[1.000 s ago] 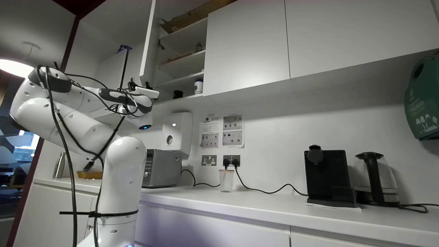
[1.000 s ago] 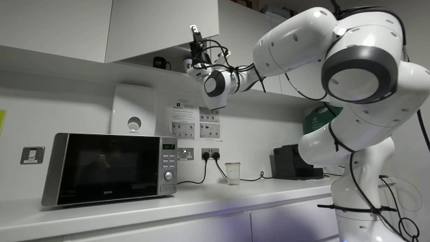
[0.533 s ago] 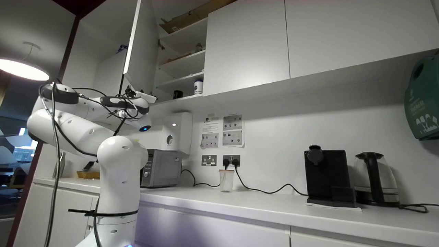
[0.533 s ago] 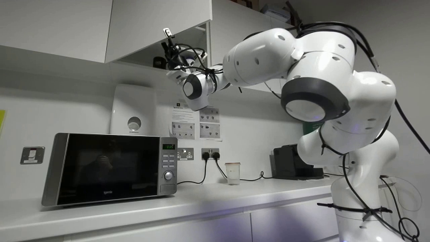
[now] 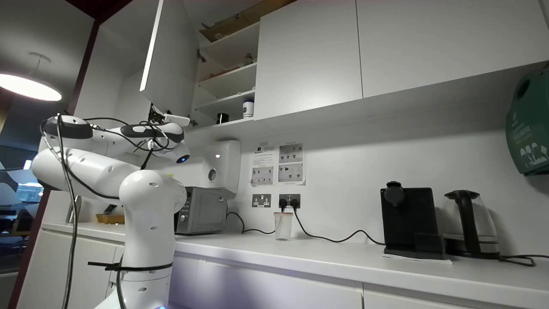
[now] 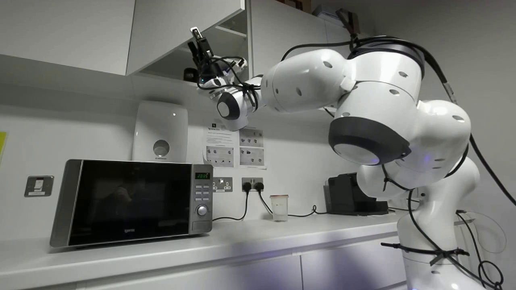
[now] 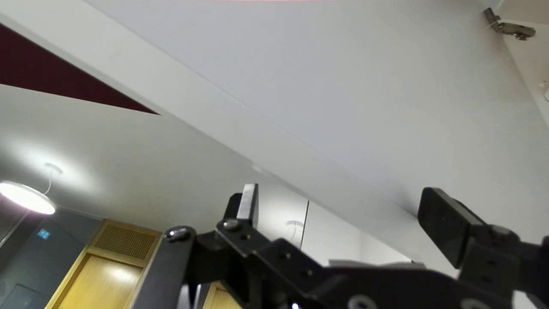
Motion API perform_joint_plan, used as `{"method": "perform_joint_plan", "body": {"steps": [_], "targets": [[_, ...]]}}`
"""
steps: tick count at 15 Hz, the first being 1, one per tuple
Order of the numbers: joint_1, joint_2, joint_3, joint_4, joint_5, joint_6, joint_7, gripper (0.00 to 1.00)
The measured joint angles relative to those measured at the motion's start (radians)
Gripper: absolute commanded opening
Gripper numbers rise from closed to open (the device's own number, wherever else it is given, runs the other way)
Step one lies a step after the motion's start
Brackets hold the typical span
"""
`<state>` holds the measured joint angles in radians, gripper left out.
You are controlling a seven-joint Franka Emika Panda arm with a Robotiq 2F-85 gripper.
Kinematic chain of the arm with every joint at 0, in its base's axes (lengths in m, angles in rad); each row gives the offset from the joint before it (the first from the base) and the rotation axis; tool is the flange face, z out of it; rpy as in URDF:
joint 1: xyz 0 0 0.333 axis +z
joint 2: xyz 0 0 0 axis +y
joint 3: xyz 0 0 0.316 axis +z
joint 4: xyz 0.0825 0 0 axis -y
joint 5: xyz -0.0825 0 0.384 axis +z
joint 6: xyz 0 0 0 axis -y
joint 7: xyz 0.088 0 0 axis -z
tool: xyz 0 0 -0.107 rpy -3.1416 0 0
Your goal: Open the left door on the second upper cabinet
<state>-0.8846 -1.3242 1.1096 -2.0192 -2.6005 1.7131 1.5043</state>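
The left door (image 5: 171, 60), a tall flat white panel, stands swung well outward; it also shows in an exterior view (image 6: 181, 28) and fills much of the wrist view (image 7: 343, 94). The second upper cabinet (image 5: 229, 79) shows its pale shelves with a few small items; its underside opening also shows in an exterior view (image 6: 229, 38). My gripper (image 7: 343, 206) is open, fingers wide apart, at the door's lower edge. One finger is by the inner face, with a shadow beside it; contact is unclear. The gripper also shows in both exterior views (image 5: 154, 113) (image 6: 194, 39).
Closed white cabinet doors (image 5: 309, 64) adjoin the open one. A dispenser (image 6: 161, 129) hangs below, above a microwave (image 6: 133, 201) on the counter (image 5: 300, 253). A cup (image 5: 283, 225), black machine (image 5: 407, 223) and kettle (image 5: 469, 223) stand along it. A metal hinge (image 7: 510, 28) joins the door.
The door has swung further outward, showing more of its inner face. My gripper has moved outward with it along the lower edge, and the arm's elbow has dropped lower.
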Motion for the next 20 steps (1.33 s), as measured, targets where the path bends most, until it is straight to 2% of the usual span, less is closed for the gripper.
{"method": "perform_joint_plan", "body": {"steps": [10,15,20], "targets": [[-0.022,-0.11,-0.014,0.019,0.0,-0.076,0.045,1.0],[-0.074,-0.135,-0.035,0.074,0.0,-0.076,0.078,1.0],[-0.136,-0.092,-0.036,0.05,0.005,-0.018,0.102,1.0]]}}
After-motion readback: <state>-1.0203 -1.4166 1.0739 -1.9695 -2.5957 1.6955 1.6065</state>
